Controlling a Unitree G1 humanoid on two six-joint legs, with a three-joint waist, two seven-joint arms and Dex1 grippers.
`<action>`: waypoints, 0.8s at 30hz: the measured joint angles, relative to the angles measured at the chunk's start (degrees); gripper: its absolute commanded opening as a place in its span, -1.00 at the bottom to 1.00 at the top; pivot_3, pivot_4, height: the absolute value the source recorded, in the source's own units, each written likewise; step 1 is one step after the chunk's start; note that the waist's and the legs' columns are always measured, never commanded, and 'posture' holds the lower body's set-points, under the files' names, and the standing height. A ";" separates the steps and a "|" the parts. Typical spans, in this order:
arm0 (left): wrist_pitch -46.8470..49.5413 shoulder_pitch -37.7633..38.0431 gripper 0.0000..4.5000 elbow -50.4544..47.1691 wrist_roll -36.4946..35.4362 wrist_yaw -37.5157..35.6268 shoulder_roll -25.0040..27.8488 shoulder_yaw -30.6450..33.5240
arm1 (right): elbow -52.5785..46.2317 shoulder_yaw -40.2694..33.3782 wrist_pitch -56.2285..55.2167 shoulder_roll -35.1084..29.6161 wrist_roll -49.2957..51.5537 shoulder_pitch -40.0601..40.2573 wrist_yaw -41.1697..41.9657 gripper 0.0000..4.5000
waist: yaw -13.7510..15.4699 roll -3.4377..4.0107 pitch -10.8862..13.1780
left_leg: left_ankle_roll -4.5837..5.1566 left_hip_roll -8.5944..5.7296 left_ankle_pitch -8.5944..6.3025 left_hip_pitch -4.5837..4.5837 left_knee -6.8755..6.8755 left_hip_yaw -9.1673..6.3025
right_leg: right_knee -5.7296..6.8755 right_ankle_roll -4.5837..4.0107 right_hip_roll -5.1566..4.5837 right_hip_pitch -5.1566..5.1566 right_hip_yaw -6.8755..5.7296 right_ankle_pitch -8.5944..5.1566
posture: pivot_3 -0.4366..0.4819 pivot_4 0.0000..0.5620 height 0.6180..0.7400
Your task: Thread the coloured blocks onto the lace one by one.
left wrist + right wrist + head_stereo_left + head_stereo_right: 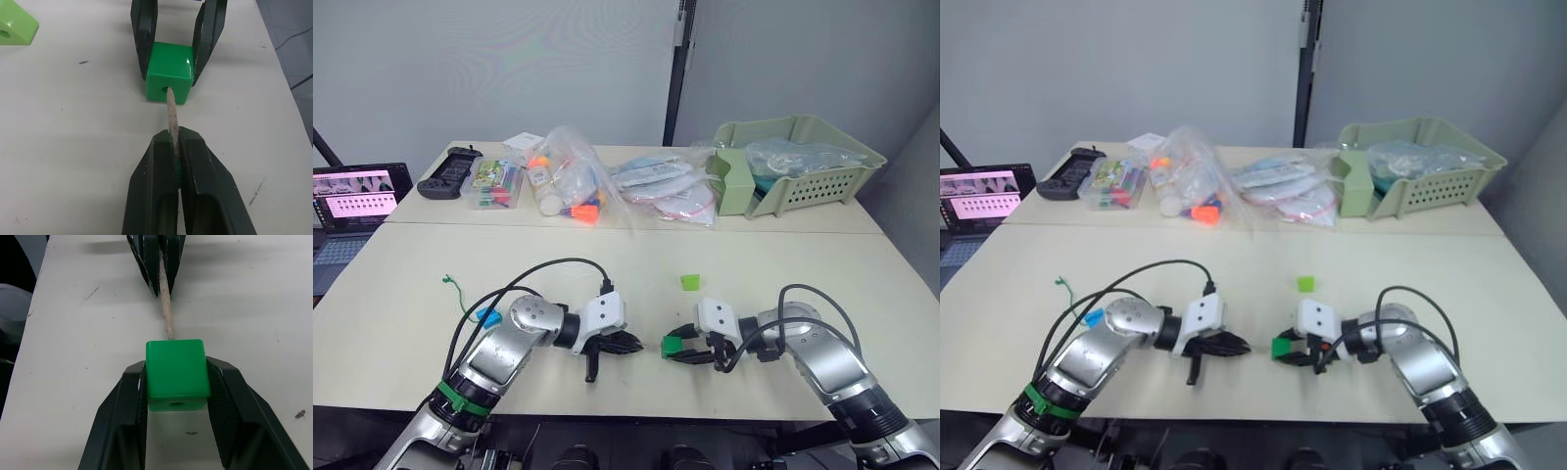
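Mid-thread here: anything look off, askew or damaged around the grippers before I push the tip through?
Nothing stands out. The left gripper pinches the lace's pale tip, which meets the hole of the dark green block held squarely by the right gripper. The tip looks slightly rough. A light green block lies apart on the table.

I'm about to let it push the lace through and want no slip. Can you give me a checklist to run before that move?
1. Right gripper clamped on dark green block: ok.
2. Left gripper pinching the lace's stiff tip: ok.
3. Tip at the block's hole: ok.
4. Tip through to the far hole: not ok.
5. Lace slack behind left arm: cannot tell.
6. Light green block out of the way: ok.
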 measured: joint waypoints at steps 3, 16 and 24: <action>-1.51 0.38 -1.00 0.59 -0.61 -0.12 0.06 0.67 | 0.00 0.09 -0.07 -0.09 0.00 -0.02 0.15 -0.48 | 0.01 0.00 0.00 | 0.00 0.01 0.00 0.00 0.00 0.00 | 0.00 0.00 0.00 0.01 0.00 0.00 | -0.05 -0.47 1.00; 0.31 -0.55 -1.00 0.69 1.27 1.56 0.20 -0.96 | -0.29 0.19 0.34 -0.17 0.01 -0.14 0.20 -0.48 | 0.00 0.00 0.00 | 0.00 -0.02 0.00 0.01 0.00 0.00 | 0.00 0.00 0.00 0.02 -0.01 0.00 | -0.05 -0.47 1.00; 3.52 -0.55 -1.00 -1.37 1.28 4.10 -0.76 -0.96 | -0.94 0.30 1.14 -0.25 0.01 -0.09 -0.28 -0.48 | -0.02 0.00 0.00 | 0.00 -0.01 0.00 0.01 0.00 -0.01 | 0.00 0.00 0.01 0.02 -0.01 0.00 | -0.05 -0.47 1.00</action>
